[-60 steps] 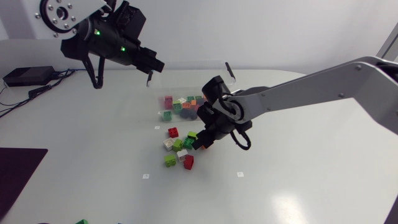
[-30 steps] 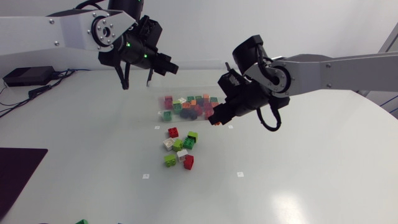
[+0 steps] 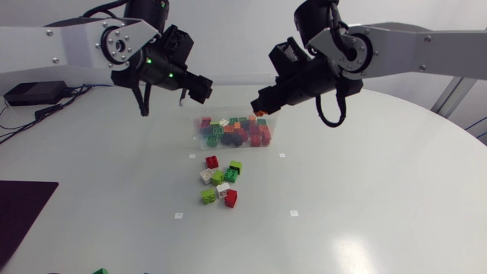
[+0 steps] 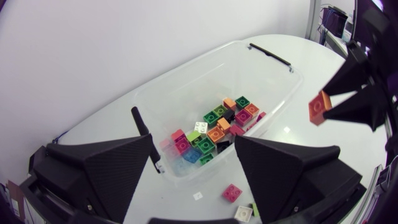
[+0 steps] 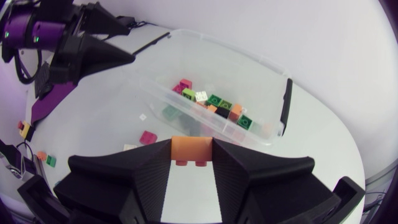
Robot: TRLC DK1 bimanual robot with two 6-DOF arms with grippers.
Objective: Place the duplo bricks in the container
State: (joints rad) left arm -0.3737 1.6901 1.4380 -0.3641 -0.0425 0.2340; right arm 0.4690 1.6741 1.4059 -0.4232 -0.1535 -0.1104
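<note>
A clear plastic container at the table's back holds several coloured duplo bricks. My right gripper hangs above its right end, shut on an orange brick; in the right wrist view the orange brick sits pinched between the fingers, with the container ahead. My left gripper hovers over the container's back left, open and holding nothing. Its wrist view looks down into the container and shows the orange brick beside it. Several loose bricks lie in front of the container.
The loose bricks include a red one, a green one and another red one. A black box with cables sits at the far left, and a dark mat lies at the left edge. One green brick rests at the front edge.
My right arm has lifted the orange brick from the loose pile up over the container's right end. My left gripper has moved right over the container and opened.
</note>
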